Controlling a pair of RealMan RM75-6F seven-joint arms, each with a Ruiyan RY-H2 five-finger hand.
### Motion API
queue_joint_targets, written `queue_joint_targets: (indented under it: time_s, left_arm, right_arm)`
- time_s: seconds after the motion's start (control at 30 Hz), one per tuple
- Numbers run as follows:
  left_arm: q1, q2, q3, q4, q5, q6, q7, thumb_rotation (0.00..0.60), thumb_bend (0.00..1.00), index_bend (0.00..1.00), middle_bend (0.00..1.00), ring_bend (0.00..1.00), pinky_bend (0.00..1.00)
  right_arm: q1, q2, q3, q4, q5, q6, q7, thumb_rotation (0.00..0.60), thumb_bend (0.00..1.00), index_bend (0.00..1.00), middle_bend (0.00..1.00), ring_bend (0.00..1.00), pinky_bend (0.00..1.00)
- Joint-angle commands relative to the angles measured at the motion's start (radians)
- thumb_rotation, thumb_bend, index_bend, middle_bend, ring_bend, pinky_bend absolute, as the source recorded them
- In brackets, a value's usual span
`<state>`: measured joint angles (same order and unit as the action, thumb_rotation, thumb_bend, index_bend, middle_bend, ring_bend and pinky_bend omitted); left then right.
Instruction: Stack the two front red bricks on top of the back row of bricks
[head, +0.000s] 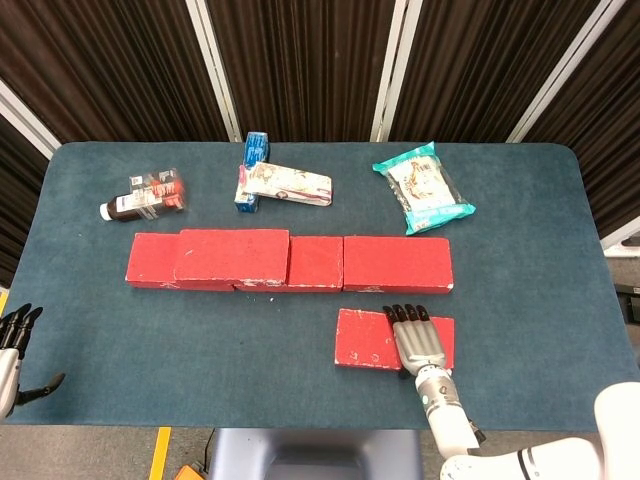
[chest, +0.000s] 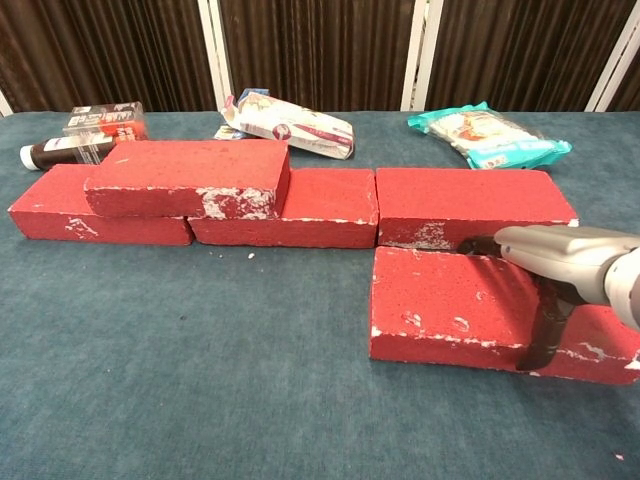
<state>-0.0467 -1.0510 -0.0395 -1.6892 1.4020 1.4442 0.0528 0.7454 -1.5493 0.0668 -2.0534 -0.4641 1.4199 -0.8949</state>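
Head view shows you about halfway through. One red brick (head: 232, 255) already sits on top of the back row (head: 395, 263), left of centre in the frame, spanning the joint between the two leftmost bricks of that row. The chest view confirms it rides a level higher than the rest.

What is left is the second front brick (head: 368, 339) — it lies flat on the bench (head: 300, 340) in the lower right of the frame, just in front of the rightmost back-row brick, near it but not on it.

Your right hand (head: 421, 341) rests over the right part of that brick, fingers reaching over its far edge. In the chest view the thumb (chest: 542, 330) hangs down over the brick's front face, so you seem to be setting a clamp across the brick's width. Whether the grip is actually tight I cannot tell, and the brick sits flat on the bench.

Your left hand (head: 12, 345) is at the lower left edge of the frame, off the bench's side, fingers apart and holding nothing.

By my reading, the remaining work is to secure this brick, lift it, and set it on the bare stretch of the back row at the right — where the top is free.

At the far side of the bench lie a dark bottle (head: 140, 199), a white packet (head: 288, 184) and a teal snack bag (head: 423, 188), well apart from the bricks.
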Motion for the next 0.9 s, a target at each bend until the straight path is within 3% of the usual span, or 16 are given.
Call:
queue_joint_targets:
  time_s: [0.03, 0.33, 0.6, 0.9]
  left_arm:
    - [0.000, 0.000, 0.000, -0.001, -0.001, -0.001, 0.000, 0.600, 0.18, 0.00, 0.00, 0.00, 0.04]
    - [0.000, 0.001, -0.002, -0.005, -0.009, -0.001, 0.001, 0.600, 0.18, 0.00, 0.00, 0.00, 0.04]
    - [-0.001, 0.005, 0.000, -0.010, -0.013, -0.008, 0.002, 0.600, 0.18, 0.00, 0.00, 0.00, 0.04]
    - [-0.002, 0.007, -0.001, -0.009, -0.022, -0.012, 0.000, 0.600, 0.18, 0.00, 0.00, 0.00, 0.04]
  right_arm:
    - [-0.002, -0.003, 0.000, 0.002, -0.007, 0.000, 0.002, 0.600, 0.00, 0.07, 0.19, 0.13, 0.00]
    - [-0.011, -0.017, -0.003, 0.010, -0.030, 0.007, 0.000, 0.600, 0.18, 0.15, 0.23, 0.16, 0.00]
    - [-0.024, -0.015, -0.006, 0.001, -0.072, 0.015, 0.008, 0.600, 0.40, 0.22, 0.26, 0.20, 0.00]
    - [-0.015, 0.062, 0.042, -0.109, -0.093, 0.028, -0.002, 0.600, 0.44, 0.23, 0.26, 0.20, 0.00]
